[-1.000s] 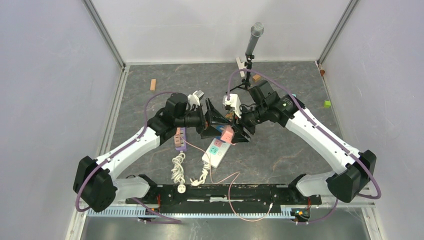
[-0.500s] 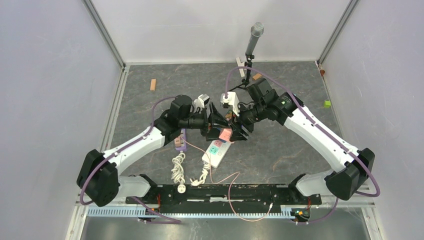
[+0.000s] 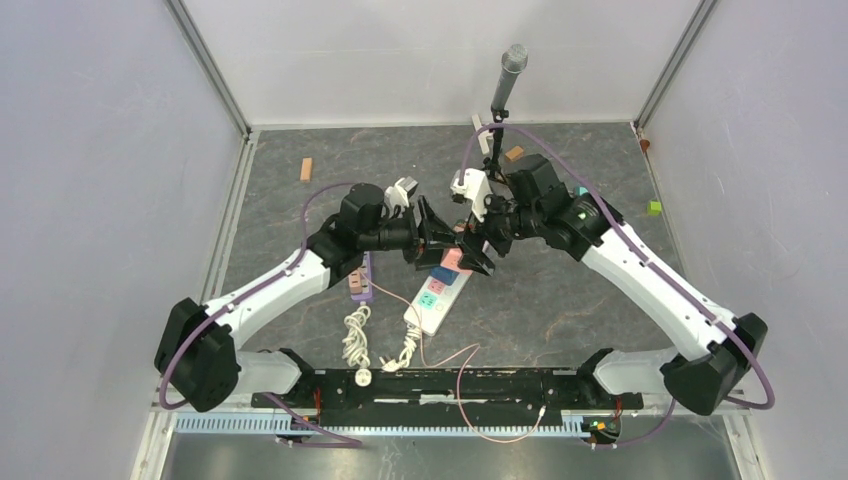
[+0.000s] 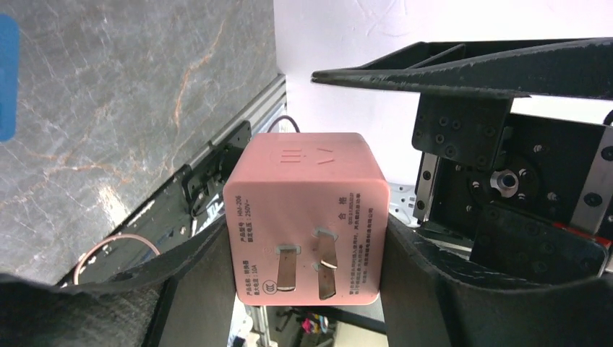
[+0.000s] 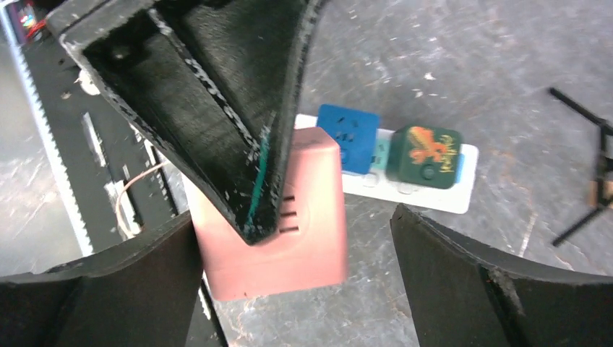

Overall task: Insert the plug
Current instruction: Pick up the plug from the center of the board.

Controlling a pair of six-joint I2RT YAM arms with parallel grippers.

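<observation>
My left gripper [image 3: 442, 250] is shut on a pink cube plug [image 3: 452, 259] and holds it above the table. In the left wrist view [image 4: 307, 271] the plug [image 4: 303, 210] sits between both fingers, its metal prongs facing the camera. My right gripper [image 3: 478, 254] is open, and in the right wrist view [image 5: 293, 242] its jaws stand either side of the plug [image 5: 289, 238], which is close to one finger. The white power strip [image 3: 432, 300] lies below, with a blue adapter [image 5: 348, 128] and a green adapter [image 5: 425, 155] plugged into it.
A microphone on a stand [image 3: 510, 70] is at the back. A purple power strip [image 3: 360, 282] and a coiled white cable [image 3: 357, 335] lie left of the white strip. A thin pink cable [image 3: 455, 362] runs toward the front rail. An orange block [image 3: 306, 168] and a green cube [image 3: 654, 208] lie apart.
The left gripper has carried the pink plug slightly toward the back. The right gripper was already at the plug and has opened its jaws around it.
</observation>
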